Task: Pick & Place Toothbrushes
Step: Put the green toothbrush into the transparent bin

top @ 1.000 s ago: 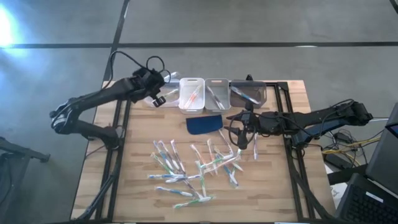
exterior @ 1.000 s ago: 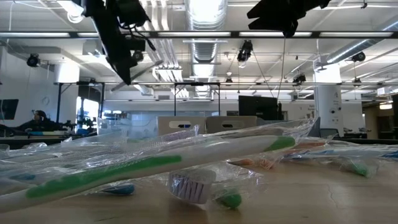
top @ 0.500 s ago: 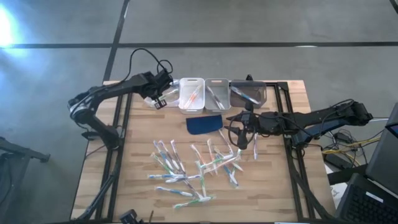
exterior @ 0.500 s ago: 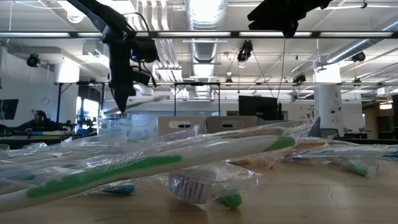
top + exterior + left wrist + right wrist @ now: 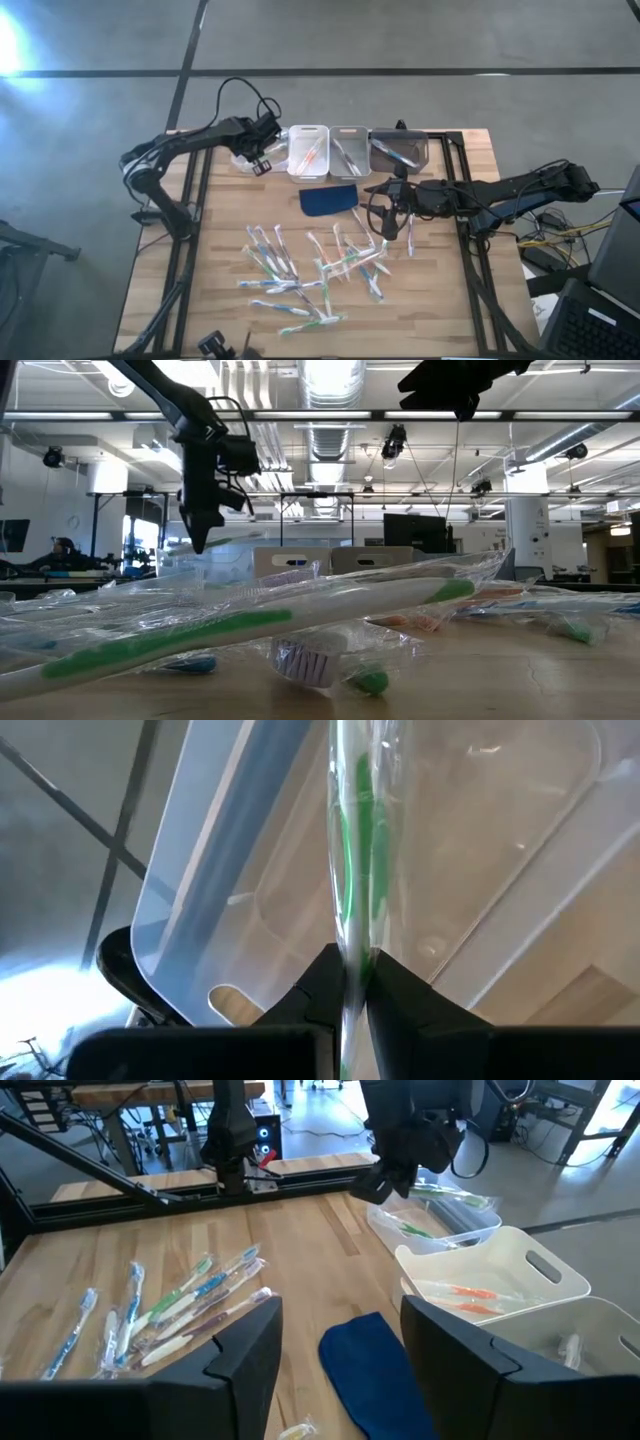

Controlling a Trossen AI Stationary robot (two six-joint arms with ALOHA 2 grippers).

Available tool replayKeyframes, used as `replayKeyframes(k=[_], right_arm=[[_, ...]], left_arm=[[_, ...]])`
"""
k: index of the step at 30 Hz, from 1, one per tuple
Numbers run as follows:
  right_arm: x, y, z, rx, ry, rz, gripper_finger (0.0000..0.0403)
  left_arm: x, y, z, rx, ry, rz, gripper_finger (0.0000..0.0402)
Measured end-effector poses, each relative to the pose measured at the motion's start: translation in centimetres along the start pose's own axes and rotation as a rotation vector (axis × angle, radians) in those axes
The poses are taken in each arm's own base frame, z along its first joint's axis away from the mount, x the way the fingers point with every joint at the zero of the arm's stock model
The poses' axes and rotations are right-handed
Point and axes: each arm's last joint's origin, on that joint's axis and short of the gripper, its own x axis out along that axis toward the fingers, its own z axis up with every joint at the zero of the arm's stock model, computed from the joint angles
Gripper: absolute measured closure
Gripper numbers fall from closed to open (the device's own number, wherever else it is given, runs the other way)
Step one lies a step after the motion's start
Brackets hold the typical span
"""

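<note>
On a wooden table (image 5: 200,300) seen from above, two dark arms work over a scatter of wrapped toothbrushes (image 5: 305,272) lying loose across its middle and near half. Along the far edge stands a row of bins: a clear bin (image 5: 258,152) at the left end, partly covered by the left arm, then a white bin (image 5: 308,130) with orange-accented brushes inside, and two more bins whose contents are hard to make out. A blue pad (image 5: 329,198) lies just in front of the row.

The left gripper (image 5: 347,982) hangs over the clear bin, its fingers pinched tight on a green brush (image 5: 358,840) in a clear wrapper; the brush's two ends run out of the wrist picture, so only its middle part shows. From table height this brush (image 5: 222,543) is only a faint streak beside the fingers.

The right gripper (image 5: 340,1342) hovers near the blue pad, beside the heap, with its fingers standing apart and nothing between them. From above, its fingers blur into cables and shadow.

At table height, wrapped brushes close to the lens block most of the table, and the right arm is cut off at the top edge.
</note>
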Motion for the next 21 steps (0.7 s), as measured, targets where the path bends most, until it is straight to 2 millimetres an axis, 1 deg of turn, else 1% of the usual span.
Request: replayKeyframes(k=[7,14,21], right_arm=[[0.0,0.0,0.0,0.000,0.000,0.000,0.0215],[0.0,0.0,0.0,0.000,0.000,0.000,0.0233],[0.0,0.0,0.0,0.000,0.000,0.000,0.0236]], left_arm=[[0.9,0.3,0.1,-0.047,0.021,-0.026,0.0372],[2.2,-0.1,0.4,-0.055,0.048,-0.029,0.0372],[3.5,-0.3,0.7,-0.068,0.069,-0.030,0.0372]])
